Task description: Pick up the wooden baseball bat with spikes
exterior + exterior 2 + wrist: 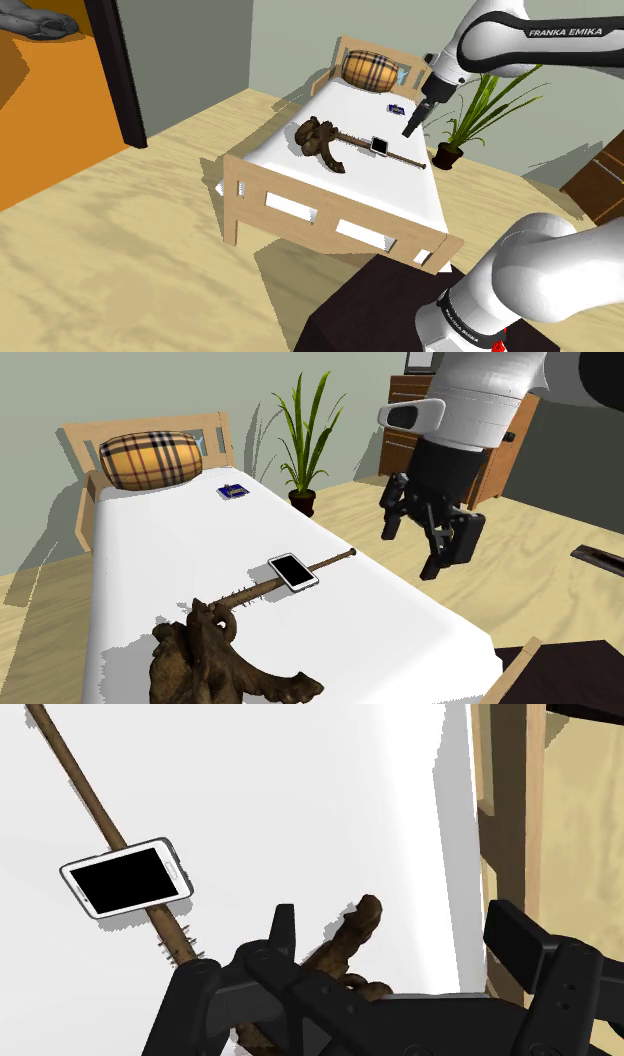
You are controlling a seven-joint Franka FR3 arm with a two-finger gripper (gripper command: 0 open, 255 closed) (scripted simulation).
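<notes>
lying across bed (140, 552), bat (333, 561), handle toward plant (305, 437)

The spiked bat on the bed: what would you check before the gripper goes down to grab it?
1. Gripper open: ok, its fingers stand apart.
2. Gripper lined up over the bat: not ok. It hangs above the bed, off to one side of the bat.
3. Bat clear on top: not ok. A phone lies across its middle.
4. Spiked end free: cannot tell. A brown gnarled lump sits right at that end, and it is unclear whether the two touch.
5. Somewhere bare to grab: ok. The thin handle beyond the phone lies uncovered on the bed.
</notes>
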